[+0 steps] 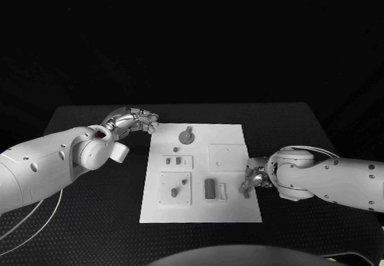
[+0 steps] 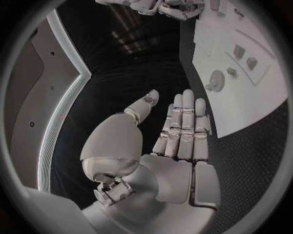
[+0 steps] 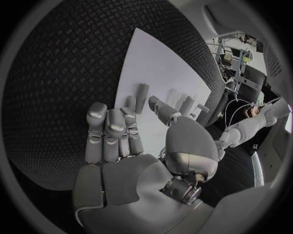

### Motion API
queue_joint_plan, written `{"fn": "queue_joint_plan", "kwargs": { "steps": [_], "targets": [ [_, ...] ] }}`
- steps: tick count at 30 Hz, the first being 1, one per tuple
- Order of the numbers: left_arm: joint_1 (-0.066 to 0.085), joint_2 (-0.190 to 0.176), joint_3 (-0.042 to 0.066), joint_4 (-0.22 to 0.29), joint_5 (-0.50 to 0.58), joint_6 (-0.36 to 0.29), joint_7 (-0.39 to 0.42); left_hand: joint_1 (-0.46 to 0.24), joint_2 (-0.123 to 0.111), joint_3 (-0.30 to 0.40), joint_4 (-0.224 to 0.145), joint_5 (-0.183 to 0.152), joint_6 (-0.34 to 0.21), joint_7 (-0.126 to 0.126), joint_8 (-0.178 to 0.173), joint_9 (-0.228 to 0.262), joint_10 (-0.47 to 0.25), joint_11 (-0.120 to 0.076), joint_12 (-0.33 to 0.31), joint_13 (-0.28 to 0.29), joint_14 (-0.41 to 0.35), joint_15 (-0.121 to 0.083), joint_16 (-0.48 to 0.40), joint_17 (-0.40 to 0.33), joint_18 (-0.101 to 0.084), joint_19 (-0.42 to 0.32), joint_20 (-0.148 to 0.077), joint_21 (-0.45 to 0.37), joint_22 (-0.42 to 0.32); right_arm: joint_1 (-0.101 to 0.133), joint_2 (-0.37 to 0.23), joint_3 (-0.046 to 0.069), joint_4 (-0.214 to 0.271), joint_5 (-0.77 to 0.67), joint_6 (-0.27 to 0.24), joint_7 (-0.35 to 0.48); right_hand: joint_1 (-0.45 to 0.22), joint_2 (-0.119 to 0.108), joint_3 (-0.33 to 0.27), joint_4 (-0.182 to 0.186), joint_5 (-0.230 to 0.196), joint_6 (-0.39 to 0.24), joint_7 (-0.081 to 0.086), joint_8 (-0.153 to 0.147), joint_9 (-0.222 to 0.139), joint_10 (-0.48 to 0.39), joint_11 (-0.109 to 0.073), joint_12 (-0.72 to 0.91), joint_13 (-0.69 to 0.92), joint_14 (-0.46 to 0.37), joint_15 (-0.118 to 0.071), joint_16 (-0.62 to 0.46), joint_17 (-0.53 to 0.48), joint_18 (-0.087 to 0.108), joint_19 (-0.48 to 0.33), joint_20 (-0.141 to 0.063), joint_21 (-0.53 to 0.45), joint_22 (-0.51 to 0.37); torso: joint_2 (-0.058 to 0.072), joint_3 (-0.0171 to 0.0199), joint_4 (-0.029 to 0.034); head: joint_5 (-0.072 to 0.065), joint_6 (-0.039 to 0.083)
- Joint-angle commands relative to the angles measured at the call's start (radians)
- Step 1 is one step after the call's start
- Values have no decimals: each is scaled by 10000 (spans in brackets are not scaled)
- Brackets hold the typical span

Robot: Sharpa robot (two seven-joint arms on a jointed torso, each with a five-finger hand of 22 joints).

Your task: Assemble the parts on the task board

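**2 robot hands beside the white board**

The black table (image 1: 93,201) has a bumpy, woven-looking top. The task board (image 1: 233,210) is a flat white plate lying in the middle of it. Small grey parts (image 1: 210,189) sit on the board: a long dark bar, little blocks, and farther back a round disc (image 1: 186,136) with a knob.

The right robot hand (image 1: 251,180) is shiny silver. It rests at the board's right edge with fingers partly curled, holding a small grey bar.

Farther back, the left robot hand (image 1: 134,120) hangs near the board's far left corner. Its fingers are straight and side by side, holding nothing.
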Motion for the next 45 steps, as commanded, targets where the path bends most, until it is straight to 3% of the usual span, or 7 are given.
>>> {"fn": "queue_joint_plan", "kwargs": {
  "steps": [1,5,8,11,20,27,45],
  "targets": [
    [7,10,7,27,43,140,60,-99,5,16,23,-2,-66,-15,58,-14,0,27,-36,-5,92,9,-59,15,120,56,31,-39,14,-193,68,-128,-47,-262,390,-31,176,1,145,-97,-56,-74,30,-329,-1491,7,-29,27,11,-9,-47,-40,12,218,-21,-48,44,-13,-5,-7,-8,-10,-20],
    [7,13,7,34,43,144,59,-97,7,19,22,-2,-66,-15,59,-14,0,26,-36,-5,93,8,-62,20,121,56,30,-40,16,-194,82,-129,-1,-240,409,-29,637,244,460,-630,57,-51,55,-366,-1534,9,-2,18,21,3,-15,-65,13,218,-45,-15,67,-2,-6,-10,2,-8,-13],
    [7,9,7,37,43,141,59,-94,7,21,19,-2,-66,-16,60,-15,0,26,-36,-5,93,8,-65,24,122,57,29,-42,18,-195,95,-129,50,-240,378,-28,880,408,540,-1083,490,-22,72,-395,-1575,19,12,11,28,18,4,-85,16,218,-52,34,90,3,-5,-6,-2,2,-15],
    [7,7,7,41,43,143,59,-92,7,22,17,-2,-67,-16,60,-15,-1,26,-37,-5,94,8,-67,26,122,57,29,-42,19,-197,97,-129,75,-240,362,-34,1032,410,560,-1145,584,-10,68,-404,-1589,23,13,10,31,23,6,-89,20,218,-59,43,95,2,-7,-8,-3,1,-19],
    [7,5,7,49,43,143,65,-82,13,31,9,-1,-64,-17,65,-16,13,20,-30,-1,98,7,-78,41,124,58,28,-47,27,-198,82,-130,84,-115,109,-47,1210,583,474,-1115,1043,39,70,-419,-1627,37,18,0,39,27,14,-108,34,218,-81,103,115,1,-6,-13,-4,5,17],
    [7,-2,7,55,43,135,68,-82,13,32,7,-1,-66,-17,66,-17,15,20,-30,-1,100,7,-82,47,123,60,28,-49,31,-197,25,-129,206,147,-253,62,502,596,414,-845,395,128,46,-438,-1687,91,-6,-23,21,58,-8,-131,37,218,-34,139,104,-48,-7,-7,-10,29,43],
    [8,-7,7,54,42,121,69,-77,12,38,-1,0,-66,-17,70,-20,19,18,-30,1,105,6,-97,67,124,62,28,-55,41,142,-163,-75,666,1970,-1099,211,-35,457,484,-489,128,350,-38,-386,-1720,263,-91,-6,10,98,-88,-141,48,218,58,90,145,-83,-6,-8,-4,33,35]
  ]
}}
